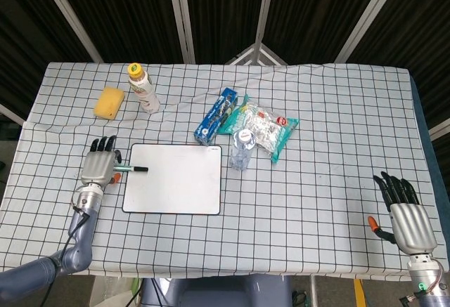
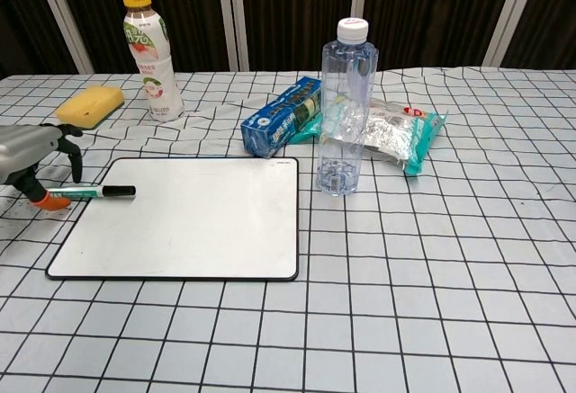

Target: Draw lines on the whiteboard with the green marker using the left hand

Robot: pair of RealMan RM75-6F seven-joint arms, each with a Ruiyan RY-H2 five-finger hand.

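One green marker (image 2: pixel 88 192) lies crosswise, black cap over whiteboard (image 2: pixel 189 222).

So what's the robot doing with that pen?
The left hand is at the end of the green marker, which lies with its black cap on the edge of the whiteboard. It isn't clearly gripping it, and nothing is drawn. The right hand rests open, far off.
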